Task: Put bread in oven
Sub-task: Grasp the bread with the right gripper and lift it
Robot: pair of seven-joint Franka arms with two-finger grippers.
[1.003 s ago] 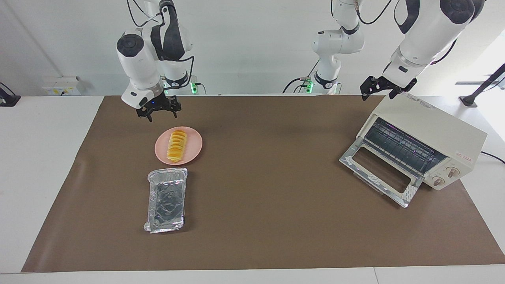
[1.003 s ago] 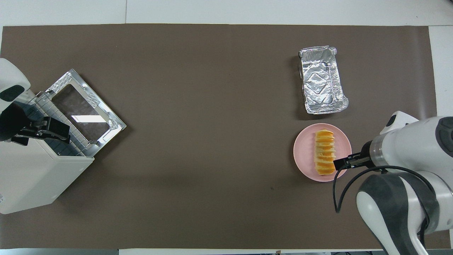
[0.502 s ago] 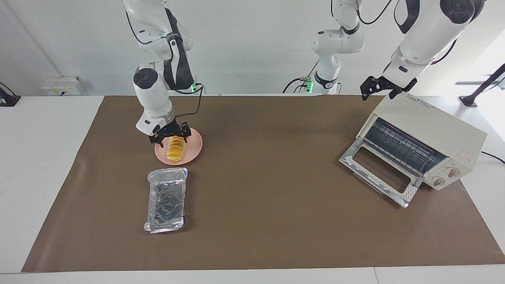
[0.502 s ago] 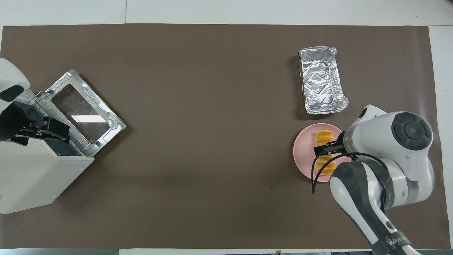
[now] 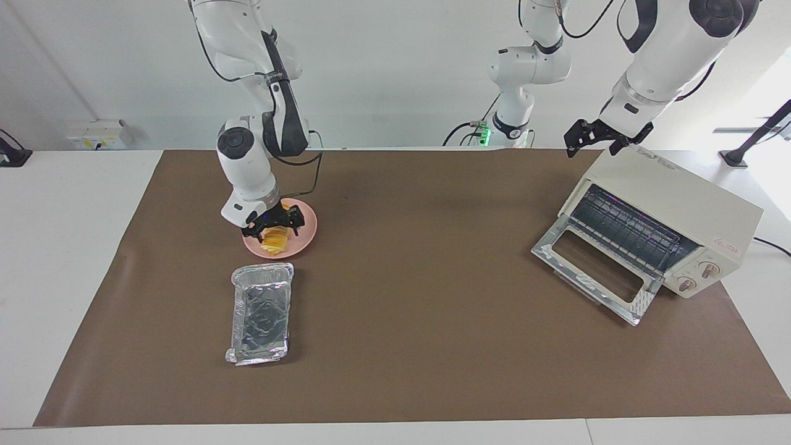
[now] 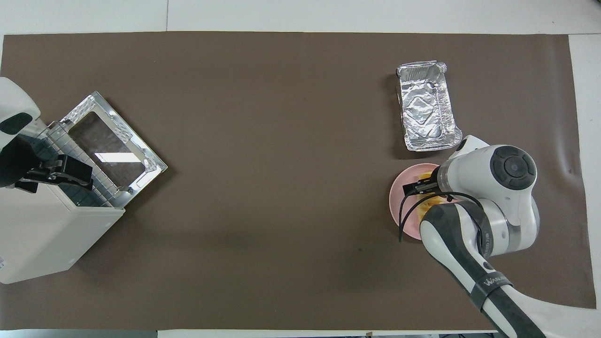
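Right pincer (image 5: 272,225), jaws apart, straddles the bread (image 5: 274,241) on its plate (image 5: 303,233); left pincer (image 5: 594,136), jaws apart, hangs over the oven (image 5: 673,210).

Table (image 5: 62,247): smooth white top under a matt brown, paper-like mat (image 5: 432,340), faintly creased at one edge. Tray (image 5: 261,313): crinkled shiny metal foil. Plate (image 5: 304,232): matt pink, smooth. Bread (image 5: 272,246): ridged yellow-orange surface. Oven (image 5: 673,204): smooth cream casing, reflective glass door in bright embossed metal frame, wire rack inside. Arm shells: glossy white and black plastic.
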